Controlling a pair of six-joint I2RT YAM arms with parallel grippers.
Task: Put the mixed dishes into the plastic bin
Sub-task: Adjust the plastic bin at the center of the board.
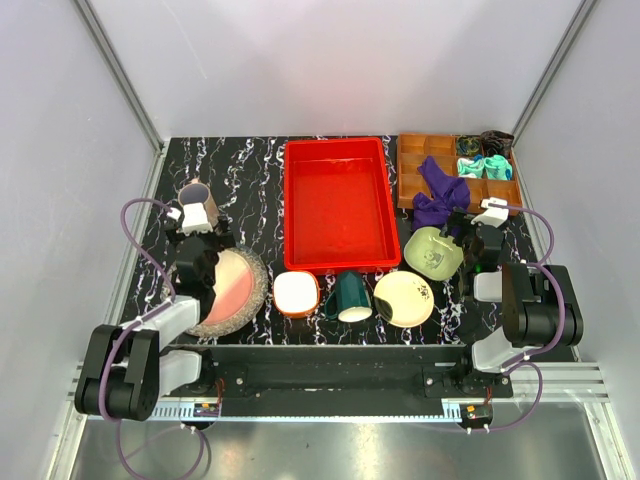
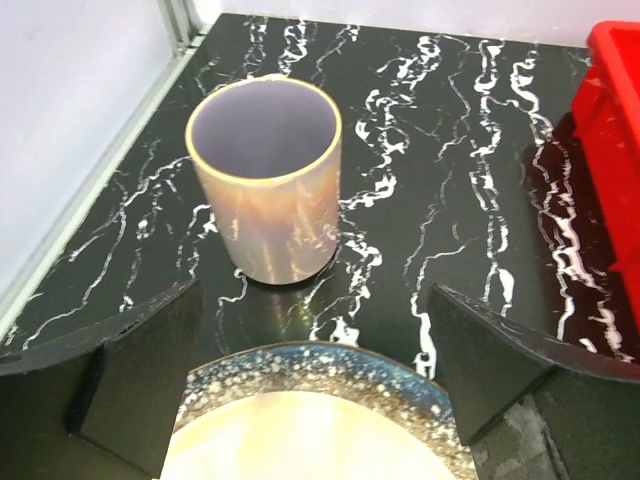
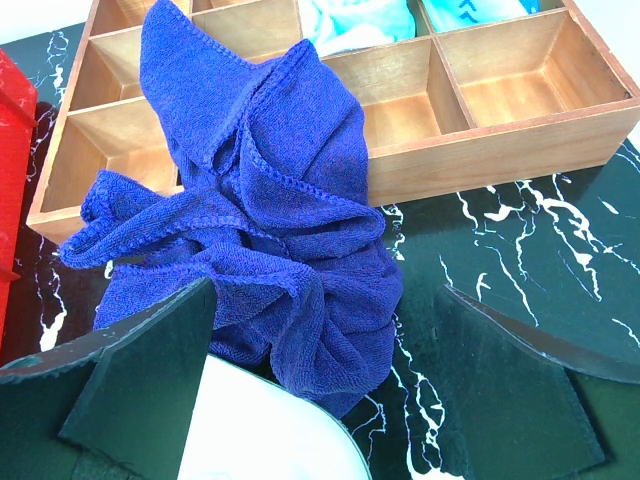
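Observation:
The red plastic bin [image 1: 335, 205] stands at the table's middle back and holds nothing. A mauve cup [image 1: 197, 203] [image 2: 265, 180] stands upright at the left. Just in front of it my left gripper [image 1: 196, 228] [image 2: 315, 340] is open over the far rim of the speckled grey plate [image 1: 258, 278] [image 2: 330, 375], which carries a pink-cream plate [image 1: 232, 284] [image 2: 300, 445]. Along the front lie an orange-white bowl [image 1: 296, 293], a tipped dark green mug [image 1: 350, 295] and a pale yellow plate [image 1: 403, 298]. My right gripper [image 1: 468, 232] [image 3: 330, 340] is open above the light green bowl [image 1: 433, 252] [image 3: 260, 435].
A brown compartmented tray [image 1: 415, 170] [image 3: 500, 110] stands at the back right with teal cloths [image 1: 480, 165] in it. A purple cloth [image 1: 438, 195] [image 3: 260, 200] spills from it onto the table just beyond the green bowl. Grey walls close the left, right and back.

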